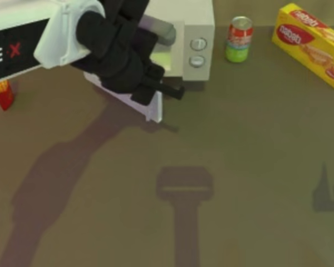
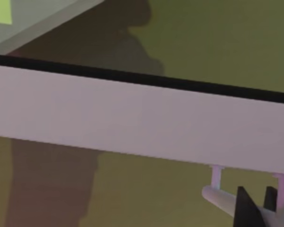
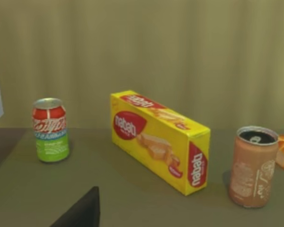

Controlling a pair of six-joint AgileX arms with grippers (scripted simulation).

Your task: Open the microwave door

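The left gripper (image 1: 170,89) is being held at the free edge of the microwave door (image 1: 153,108), and in the left wrist view its dark fingertips (image 2: 246,210) are being shown closed around the pale bar handle (image 2: 220,197) that is standing off the door's face on short posts. The door is being held swung out from the microwave (image 1: 183,39), which is sitting at the far edge of the table, left of centre in the top view; the pale greenish interior (image 1: 161,58) is being exposed, and nothing inside it can be made out. Two round grey knobs (image 1: 198,44) are being shown on the panel beside the opening. Just right of the microwave a red and green drink can (image 1: 239,38) is standing upright, and further right a yellow wafer box (image 1: 309,41) is lying on its long side. In the right wrist view an orange-brown can (image 3: 252,165) with an open top is being seen upright beside the box. The olive-brown table (image 1: 250,167) is being crossed by arm shadows, and a beige curtained wall (image 3: 180,47) is rising behind it. The right gripper is not being shown in the top view; whether it is apart or together cannot be told.
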